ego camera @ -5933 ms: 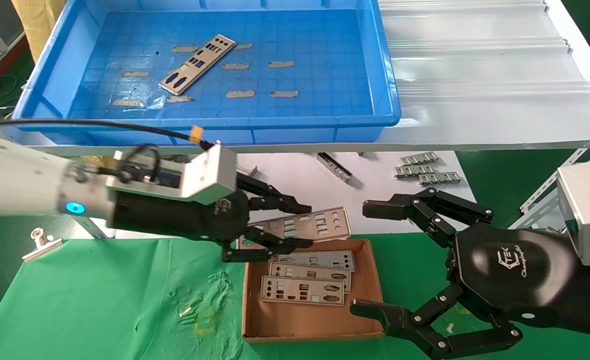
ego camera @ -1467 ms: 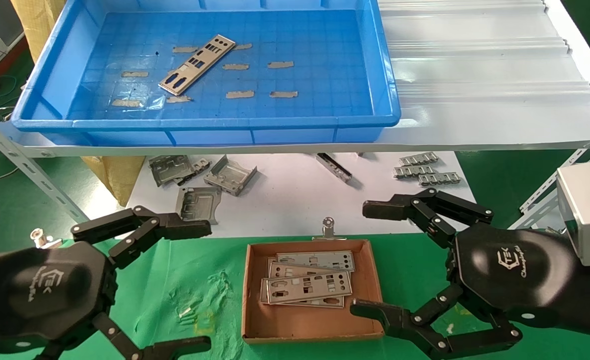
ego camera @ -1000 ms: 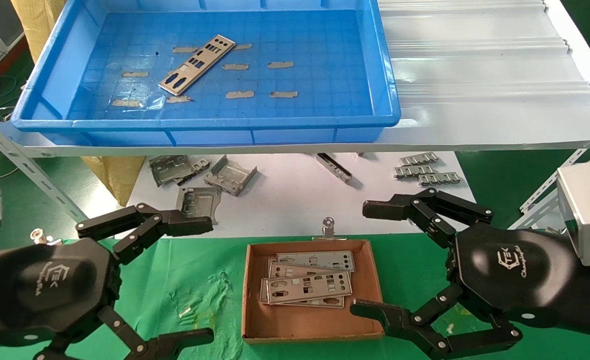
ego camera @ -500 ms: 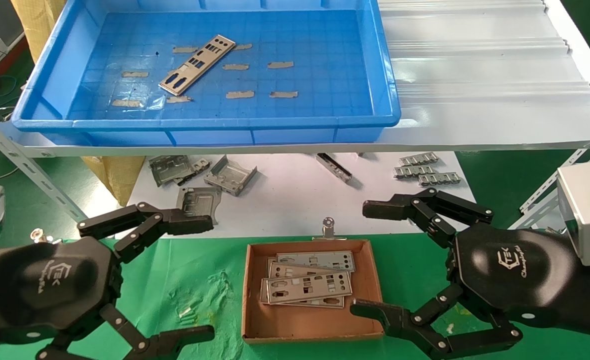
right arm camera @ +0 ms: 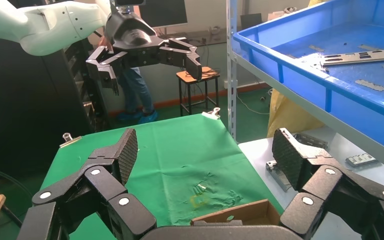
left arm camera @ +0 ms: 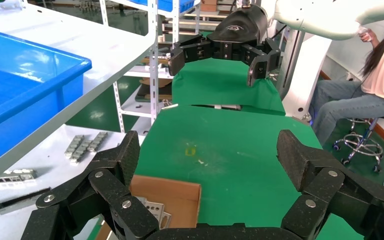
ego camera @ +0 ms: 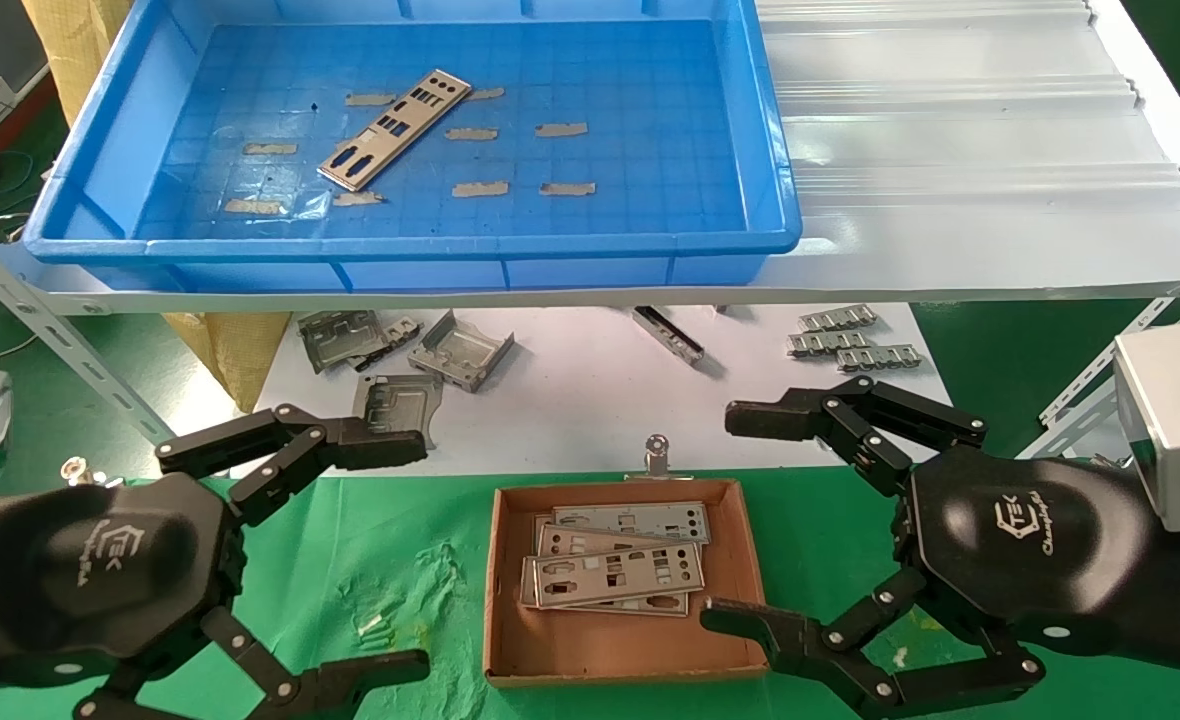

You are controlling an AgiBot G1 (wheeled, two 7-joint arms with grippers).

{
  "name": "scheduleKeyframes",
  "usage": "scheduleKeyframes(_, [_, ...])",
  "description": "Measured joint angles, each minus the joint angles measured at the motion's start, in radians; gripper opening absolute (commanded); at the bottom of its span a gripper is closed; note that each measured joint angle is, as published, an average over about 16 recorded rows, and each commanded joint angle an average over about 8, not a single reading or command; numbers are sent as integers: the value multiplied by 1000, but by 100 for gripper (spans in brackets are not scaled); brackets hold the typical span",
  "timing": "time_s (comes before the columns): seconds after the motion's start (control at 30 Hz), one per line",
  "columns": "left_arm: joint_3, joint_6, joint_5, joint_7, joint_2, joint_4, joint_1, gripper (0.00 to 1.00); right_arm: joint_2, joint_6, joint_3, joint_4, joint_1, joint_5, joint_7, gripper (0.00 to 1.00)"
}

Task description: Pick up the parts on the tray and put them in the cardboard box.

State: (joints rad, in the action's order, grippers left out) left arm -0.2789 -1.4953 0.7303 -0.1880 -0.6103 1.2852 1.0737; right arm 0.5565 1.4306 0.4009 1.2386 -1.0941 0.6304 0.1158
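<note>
Fingers (ego camera: 350, 448) of the left gripper (ego camera: 390, 560) spread wide and hold nothing, above the green cloth (ego camera: 370, 560) left of the cardboard box (ego camera: 610, 660). Right gripper (ego camera: 740, 515) gapes equally, empty, beside the box's right wall. Several parts (ego camera: 615, 575) lie stacked in the box; one part (ego camera: 395, 128) lies in the tray (ego camera: 770, 200).

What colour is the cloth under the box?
Green, clearest in the head view: cloth.

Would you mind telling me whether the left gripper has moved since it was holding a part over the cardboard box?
Yes. The left gripper has pulled back toward the robot's left, away from the cardboard box, and hangs open over the green cloth.
</note>
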Motion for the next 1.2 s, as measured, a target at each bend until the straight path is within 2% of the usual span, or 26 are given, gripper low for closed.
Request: scheduleKeyframes(1.2, [-1, 0, 0, 0, -1, -1, 1, 100, 0, 0, 0, 0, 0, 0, 0, 100])
